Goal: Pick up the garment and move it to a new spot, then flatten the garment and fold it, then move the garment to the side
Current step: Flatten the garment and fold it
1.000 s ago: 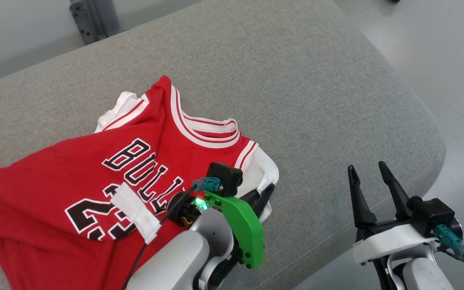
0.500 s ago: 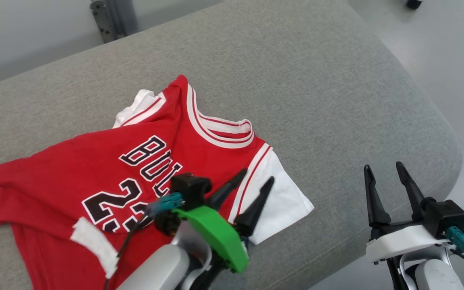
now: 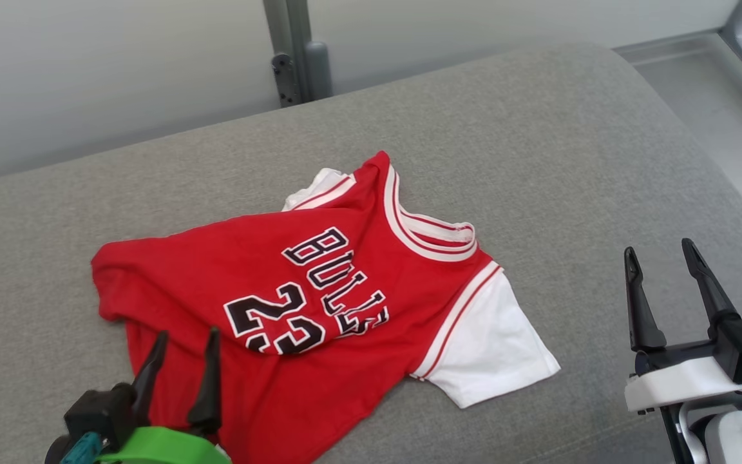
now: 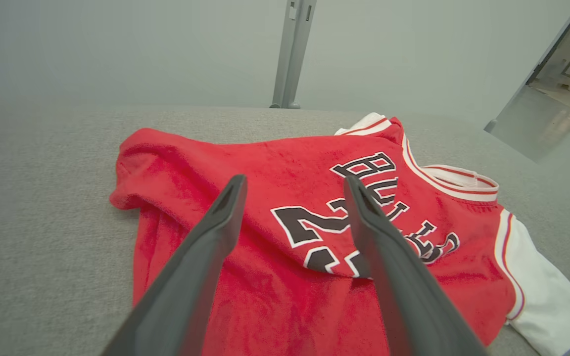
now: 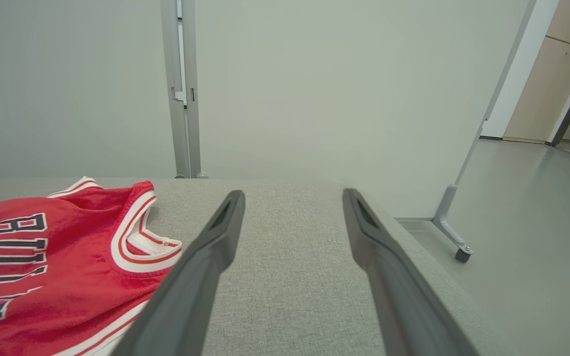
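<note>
The garment (image 3: 319, 303) is a small red jersey with white sleeves and black "BULLS 23" lettering, lying loosely spread on the grey cushion (image 3: 538, 161). Its hem side on the left is bunched and folded under. My left gripper (image 3: 184, 338) is open at the lower left, its fingers pointing over the garment's (image 4: 290, 163) lower red edge with nothing between them. My right gripper (image 3: 659, 254) stands open at the lower right, off the garment (image 5: 62, 252), over bare cushion near the front right edge. The white sleeve (image 3: 493, 341) lies flat toward the right gripper.
The cushion's rounded right edge (image 3: 725, 187) drops to a grey floor. A metal post (image 3: 294, 51) stands against the wall behind the cushion. A wheeled frame leg (image 5: 455, 247) stands on the floor to the right.
My left gripper has opened, let go of the white sleeve and drawn back to the lower left. The head camera has shifted, so the whole picture moved. The right gripper stays open.
</note>
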